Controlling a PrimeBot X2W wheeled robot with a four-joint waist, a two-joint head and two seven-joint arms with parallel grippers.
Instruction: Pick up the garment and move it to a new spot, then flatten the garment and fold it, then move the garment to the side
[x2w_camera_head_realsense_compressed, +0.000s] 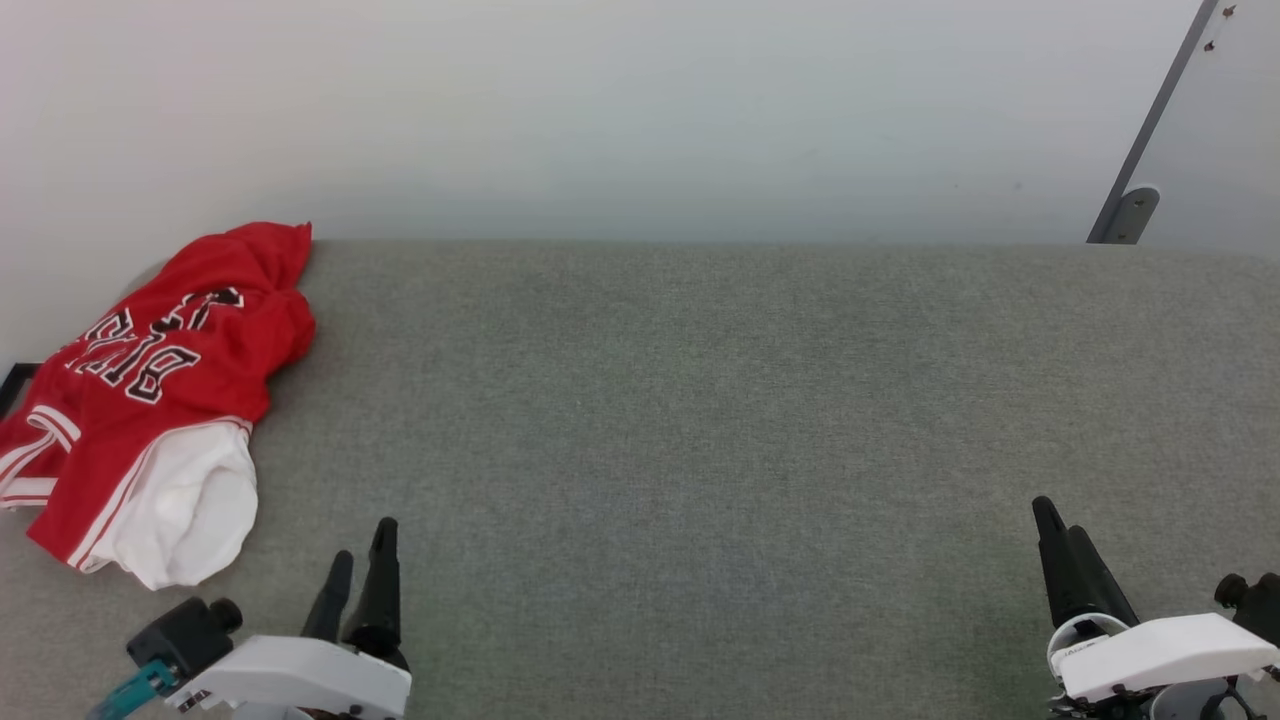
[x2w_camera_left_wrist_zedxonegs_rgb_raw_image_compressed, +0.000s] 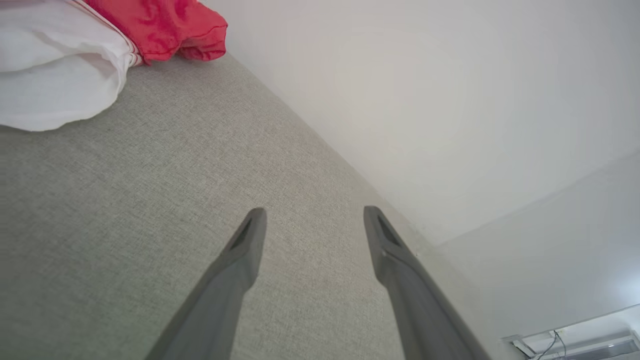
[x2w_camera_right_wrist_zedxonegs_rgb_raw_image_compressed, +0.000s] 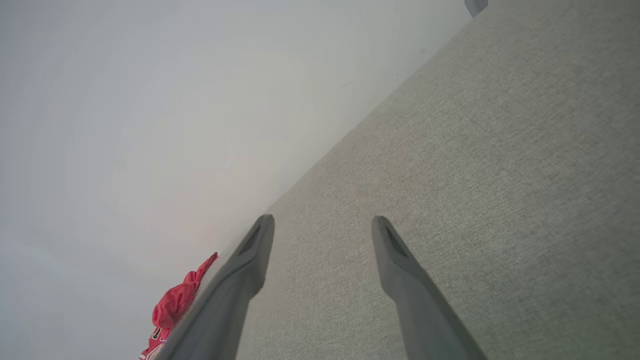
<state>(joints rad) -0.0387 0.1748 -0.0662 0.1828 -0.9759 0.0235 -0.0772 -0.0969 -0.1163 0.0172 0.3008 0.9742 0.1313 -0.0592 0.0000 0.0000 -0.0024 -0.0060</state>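
The garment (x2w_camera_head_realsense_compressed: 160, 390) lies crumpled at the far left of the grey surface, red with black lettering, a white sleeve bunched toward the front. In the left wrist view the garment (x2w_camera_left_wrist_zedxonegs_rgb_raw_image_compressed: 70, 50) sits at the upper left; in the right wrist view a red bit of the garment (x2w_camera_right_wrist_zedxonegs_rgb_raw_image_compressed: 176, 302) peeks past a finger. My left gripper (x2w_camera_head_realsense_compressed: 362, 560) hovers near the front edge, just right of the white sleeve, open and empty; the left wrist view shows the left gripper (x2w_camera_left_wrist_zedxonegs_rgb_raw_image_compressed: 312, 215) with jaws spread. My right gripper (x2w_camera_head_realsense_compressed: 1050, 520) is at the lower right, far from the garment, and the right gripper (x2w_camera_right_wrist_zedxonegs_rgb_raw_image_compressed: 322, 222) is open and empty.
The grey fabric surface (x2w_camera_head_realsense_compressed: 700, 420) stretches wide between the two arms. A pale wall (x2w_camera_head_realsense_compressed: 600, 110) runs along its back edge. A grey slanted bar with a bracket (x2w_camera_head_realsense_compressed: 1130, 210) stands at the back right.
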